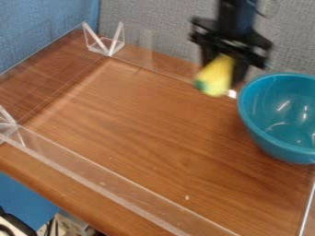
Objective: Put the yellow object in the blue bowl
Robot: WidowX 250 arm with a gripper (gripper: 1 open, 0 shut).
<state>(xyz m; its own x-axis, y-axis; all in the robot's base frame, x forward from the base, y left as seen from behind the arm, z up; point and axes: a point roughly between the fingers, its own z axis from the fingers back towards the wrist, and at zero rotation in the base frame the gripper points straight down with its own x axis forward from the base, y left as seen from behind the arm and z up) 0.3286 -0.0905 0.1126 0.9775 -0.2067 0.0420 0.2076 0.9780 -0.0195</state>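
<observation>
Jaws (222, 59): clamped on the yellow object (215, 76), blurred
Yellow object: raised above the bench (142, 126)
Blue bowl (281, 118): just beside, rightward in view

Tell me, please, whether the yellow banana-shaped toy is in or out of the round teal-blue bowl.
Out: it hangs at the black gripper, left of the bowl.

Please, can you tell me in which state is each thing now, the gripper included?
Gripper: closed on the yellow object, raised, blurred by motion.
Yellow object: held off the table, not in the bowl.
Blue bowl: upright, open at the top, at the table's right side.
Table: bare wood around its middle.
</observation>
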